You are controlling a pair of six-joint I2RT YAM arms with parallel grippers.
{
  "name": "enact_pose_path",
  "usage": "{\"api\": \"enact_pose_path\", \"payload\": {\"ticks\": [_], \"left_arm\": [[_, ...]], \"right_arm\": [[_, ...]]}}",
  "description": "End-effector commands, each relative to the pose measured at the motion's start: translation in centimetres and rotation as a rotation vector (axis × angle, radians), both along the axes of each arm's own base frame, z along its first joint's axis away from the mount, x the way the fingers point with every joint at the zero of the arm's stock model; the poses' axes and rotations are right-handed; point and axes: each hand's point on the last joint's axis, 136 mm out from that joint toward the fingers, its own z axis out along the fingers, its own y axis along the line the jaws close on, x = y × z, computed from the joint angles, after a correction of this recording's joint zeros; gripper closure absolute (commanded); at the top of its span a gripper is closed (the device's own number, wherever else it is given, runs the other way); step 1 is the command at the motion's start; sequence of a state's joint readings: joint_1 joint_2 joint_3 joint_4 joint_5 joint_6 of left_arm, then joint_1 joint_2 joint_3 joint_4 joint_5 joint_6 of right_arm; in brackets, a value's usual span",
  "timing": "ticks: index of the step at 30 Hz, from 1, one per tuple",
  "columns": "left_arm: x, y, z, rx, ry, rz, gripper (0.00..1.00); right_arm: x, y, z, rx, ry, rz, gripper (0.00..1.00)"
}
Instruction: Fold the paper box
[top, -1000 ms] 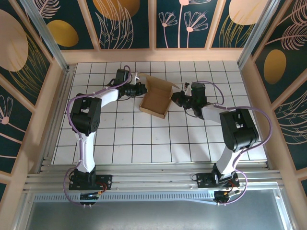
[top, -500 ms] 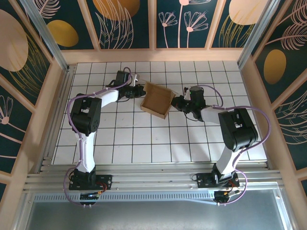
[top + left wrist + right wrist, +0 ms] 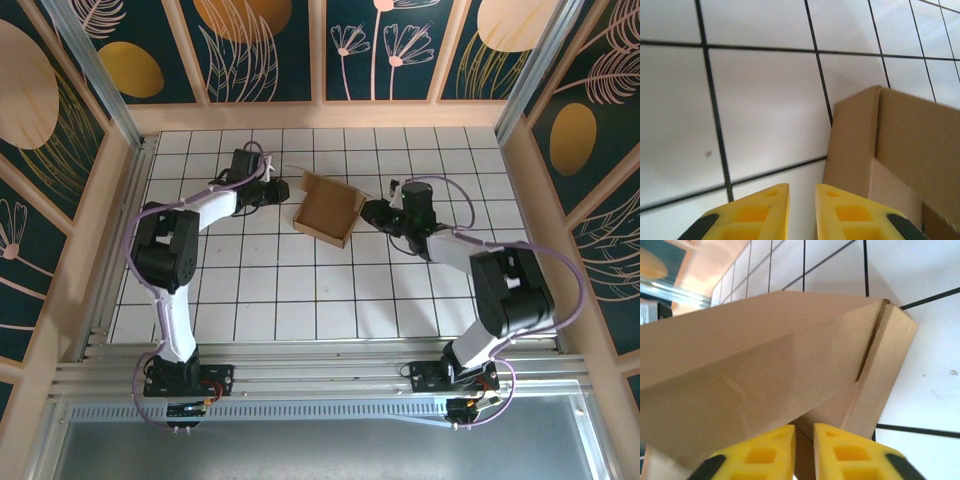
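Note:
The paper box (image 3: 328, 208) is a small brown cardboard box on the white tiled table, its lid still raised at the back. My left gripper (image 3: 284, 188) is just left of it, a short gap away. In the left wrist view the yellow fingers (image 3: 760, 212) are slightly parted around bare tile, and the paper box (image 3: 900, 140) stands to their right. My right gripper (image 3: 368, 212) is at the box's right side. Its jaws (image 3: 804, 426) are narrowly parted right against the paper box (image 3: 765, 355), under the slanting lid.
The tiled table (image 3: 300, 290) is ringed by a wooden frame (image 3: 330, 116) at the back and sides. Both arms reach in from the near edge, and open tiles lie in front of the box.
The box's lid still stands open. My left gripper has drawn back to the left, off the box. My right gripper's jaws have parted a little.

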State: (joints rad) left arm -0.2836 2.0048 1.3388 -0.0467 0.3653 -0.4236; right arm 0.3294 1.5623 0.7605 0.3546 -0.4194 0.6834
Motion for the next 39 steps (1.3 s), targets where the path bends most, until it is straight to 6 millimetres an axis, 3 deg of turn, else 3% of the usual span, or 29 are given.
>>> {"api": "enact_pose_path", "payload": {"ticks": [1, 4, 6, 9, 12, 16, 21, 26, 31, 34, 39], "left_arm": [[0.5, 2.6, 6.6, -0.030, -0.143, 0.120, 0.76], [0.5, 4.8, 10.9, -0.025, -0.204, 0.227, 0.74], [0.1, 5.0, 13.4, -0.061, -0.232, 0.251, 0.75], [-1.3, 4.5, 15.0, -0.161, -0.242, 0.249, 0.75], [-3.1, 4.9, 14.8, -0.192, -0.236, 0.269, 0.72], [-5.8, 5.7, 14.0, -0.203, -0.214, 0.293, 0.64], [-8.8, 7.6, 13.1, -0.185, -0.222, 0.358, 0.52], [-10.6, 9.3, 13.4, -0.164, -0.261, 0.424, 0.44], [-11.2, 10.5, 14.1, -0.144, -0.295, 0.471, 0.40], [-11.5, 10.7, 14.1, -0.137, -0.299, 0.476, 0.38], [-12.0, 10.7, 13.1, -0.132, -0.271, 0.474, 0.36]], "right_arm": [[-0.8, -2.1, 4.3, -0.036, -0.139, -0.098, 0.76], [-1.4, -5.0, 8.7, -0.075, -0.241, -0.220, 0.71], [-0.9, -6.0, 12.1, -0.107, -0.313, -0.245, 0.68], [1.4, -3.8, 16.2, -0.148, -0.368, -0.096, 0.67], [4.1, 0.7, 17.4, -0.221, -0.327, 0.119, 0.71], [6.2, 6.5, 16.0, -0.311, -0.266, 0.315, 0.74], [6.4, 10.8, 12.4, -0.337, -0.187, 0.448, 0.78], [4.1, 12.6, 8.4, -0.338, -0.115, 0.529, 0.79], [2.0, 12.9, 4.0, -0.303, -0.060, 0.512, 0.80], [-0.2, 14.3, 1.4, -0.270, -0.069, 0.525, 0.80], [-1.3, 13.6, -1.9, -0.317, -0.113, 0.469, 0.79]]}}
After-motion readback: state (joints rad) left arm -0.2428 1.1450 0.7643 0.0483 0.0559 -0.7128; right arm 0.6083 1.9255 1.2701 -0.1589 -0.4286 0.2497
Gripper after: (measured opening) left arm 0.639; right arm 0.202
